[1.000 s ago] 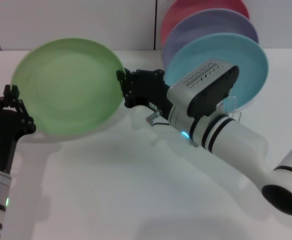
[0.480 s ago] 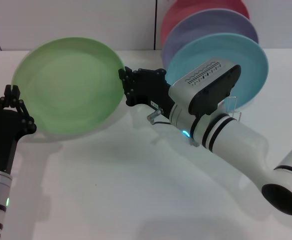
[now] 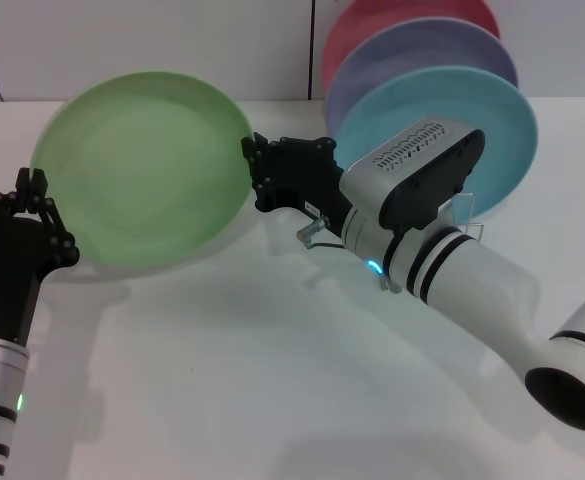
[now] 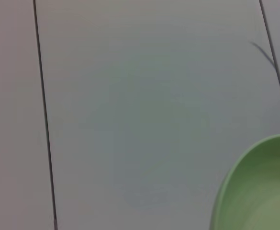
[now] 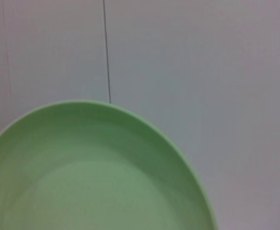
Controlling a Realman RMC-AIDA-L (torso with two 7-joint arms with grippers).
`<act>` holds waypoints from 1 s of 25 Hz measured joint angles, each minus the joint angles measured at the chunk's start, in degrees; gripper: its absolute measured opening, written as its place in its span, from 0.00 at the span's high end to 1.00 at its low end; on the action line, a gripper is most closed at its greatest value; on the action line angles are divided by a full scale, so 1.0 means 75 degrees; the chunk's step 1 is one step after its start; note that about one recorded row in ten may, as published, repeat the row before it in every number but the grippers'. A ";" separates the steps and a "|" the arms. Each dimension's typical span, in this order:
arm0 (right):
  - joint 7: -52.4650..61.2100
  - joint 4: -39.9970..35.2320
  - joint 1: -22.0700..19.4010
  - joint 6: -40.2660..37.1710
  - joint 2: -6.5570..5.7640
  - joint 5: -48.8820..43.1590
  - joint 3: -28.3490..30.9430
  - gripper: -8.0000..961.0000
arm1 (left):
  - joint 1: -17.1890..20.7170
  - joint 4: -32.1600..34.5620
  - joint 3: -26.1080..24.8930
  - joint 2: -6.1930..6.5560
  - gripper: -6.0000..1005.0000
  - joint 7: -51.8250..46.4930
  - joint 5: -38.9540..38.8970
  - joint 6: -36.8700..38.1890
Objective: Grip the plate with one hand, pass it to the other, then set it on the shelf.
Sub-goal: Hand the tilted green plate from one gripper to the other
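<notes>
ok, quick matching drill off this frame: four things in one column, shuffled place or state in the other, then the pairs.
Things:
1. green plate
2. turquoise plate
3. left gripper
4. right gripper

Places or states:
A. upright, frontmost of the stacked plates at the back
B. at the green plate's right rim
C. held in the air between both grippers
D. at the green plate's lower left rim

Pairs: 1-C, 2-A, 3-D, 4-B

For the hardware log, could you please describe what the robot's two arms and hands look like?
Both arms are glossy white tubes with black rings and a small lit dot, green on the left, cyan on the right. The left hand and right hand are matte black linkage fingers. The right wrist carries a grey, black-faced camera module with vent slots.
</notes>
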 joint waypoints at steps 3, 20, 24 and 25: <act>-0.0003 0.0000 -0.0001 0.0003 0.0000 0.0001 -0.0005 0.97 | -0.0014 0.0005 0.0004 0.0000 0.96 -0.0004 0.0000 0.0000; -0.0012 -0.0009 -0.0080 -0.0010 0.0001 0.0009 -0.0010 0.97 | -0.0129 0.0034 0.0088 -0.0002 0.91 -0.0019 0.0038 -0.0096; -0.0015 -0.0008 -0.0091 -0.0017 0.0003 0.0009 -0.0022 0.97 | -0.0129 0.0033 0.0095 -0.0002 0.87 -0.0027 0.0067 -0.0109; -0.0015 -0.0008 -0.0093 -0.0018 0.0003 0.0007 -0.0025 0.97 | -0.0130 0.0033 0.0096 0.0000 0.86 -0.0031 0.0071 -0.0110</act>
